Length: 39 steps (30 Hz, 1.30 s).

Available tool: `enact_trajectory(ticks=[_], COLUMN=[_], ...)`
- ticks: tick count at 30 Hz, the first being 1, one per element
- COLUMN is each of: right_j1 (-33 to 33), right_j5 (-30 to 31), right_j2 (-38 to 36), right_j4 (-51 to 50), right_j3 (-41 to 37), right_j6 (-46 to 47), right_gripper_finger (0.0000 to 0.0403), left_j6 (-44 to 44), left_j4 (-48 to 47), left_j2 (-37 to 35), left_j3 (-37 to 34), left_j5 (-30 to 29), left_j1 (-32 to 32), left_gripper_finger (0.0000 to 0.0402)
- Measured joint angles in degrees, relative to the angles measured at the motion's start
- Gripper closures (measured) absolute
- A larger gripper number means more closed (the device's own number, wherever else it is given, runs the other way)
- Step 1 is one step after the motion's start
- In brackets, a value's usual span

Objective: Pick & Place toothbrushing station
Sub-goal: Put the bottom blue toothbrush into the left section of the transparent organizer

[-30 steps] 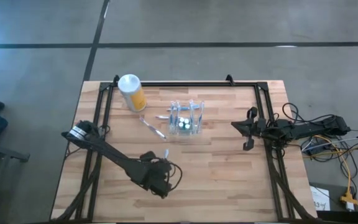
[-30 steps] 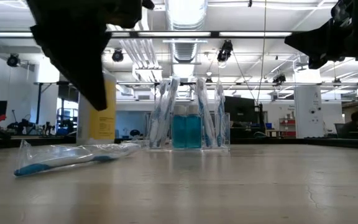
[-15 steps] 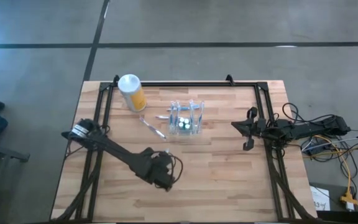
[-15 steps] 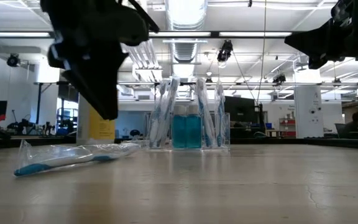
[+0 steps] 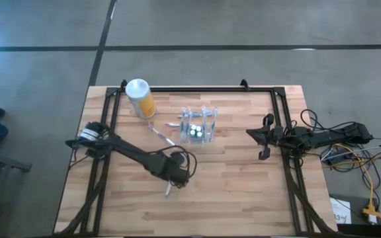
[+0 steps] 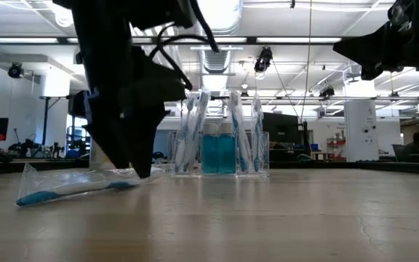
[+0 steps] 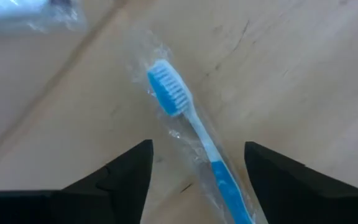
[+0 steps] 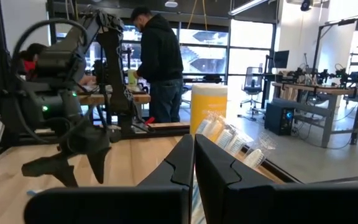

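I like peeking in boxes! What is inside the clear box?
The clear box holds wrapped toothbrushes standing upright and blue liquid bottles with white caps. Its bottom is hidden.

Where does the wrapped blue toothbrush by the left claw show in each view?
High: wrapped toothbrush, just under the left claw.
Low: lying at left.
Left wrist: between the open fingers.
Right wrist: cannot tell.
Shared landmark: yellow canister, also visible in the low and right wrist views.

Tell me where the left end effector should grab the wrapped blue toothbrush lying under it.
Likely mid-handle, from straight above. The wrapped toothbrush lies flat on the table, its handle running between the open fingers of the left end effector, so they would close across its narrow width.
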Motion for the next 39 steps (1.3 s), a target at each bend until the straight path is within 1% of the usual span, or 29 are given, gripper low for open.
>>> enact_trajectory(ticks=[3,8,14,17,20,25,29,35,37,39], right_j1=[0.0,0.0,0.0,0.0,0.0,0.0,0.0,0.0,0.0,0.0], right_j5=[0.0,0.0,0.0,0.0,0.0,0.0,0.0,0.0,0.0,0.0], right_j2=[0.0,0.0,0.0,0.0,0.0,0.0,0.0,0.0,0.0,0.1], right_j4=[0.0,0.1,0.7,0.9,1.0,1.0,0.9,0.9,0.9,0.9], right_j3=[0.0,0.0,0.0,0.0,0.0,0.0,0.0,0.0,0.0,0.0], right_j6=[-0.3,-0.8,-0.9,-0.9,-0.9,-0.9,-1.5,-1.4,-1.5,-1.4], right_gripper_finger=[0.0394,0.0394,0.0394,0.0394,0.0394,0.0394,0.0394,0.0394,0.0394,0.0394], left_j6=[0.0,1.1,1.6,2.5,2.8,4.3,5.9,10.0,11.7,13.3], left_j4=[2.8,6.7,7.1,7.0,6.9,6.3,6.1,5.6,5.2,4.9], left_j2=[0.0,-0.2,-0.3,-0.3,-0.2,-0.2,-0.1,0.0,0.0,-0.4], left_j3=[-2.1,-4.9,-6.4,-6.4,-6.5,-6.5,-6.4,-5.5,-4.7,-3.9], left_j5=[1.7,2.1,2.0,1.8,1.2,1.1,1.8,2.0,1.9,1.4], left_j1=[0.5,0.7,0.7,0.7,0.7,0.7,0.7,0.6,0.5,0.4], left_gripper_finger=[0.0141,0.0147,0.0155,0.0168,0.0191,0.0246,0.0295,0.0381,0.0391,0.0388])
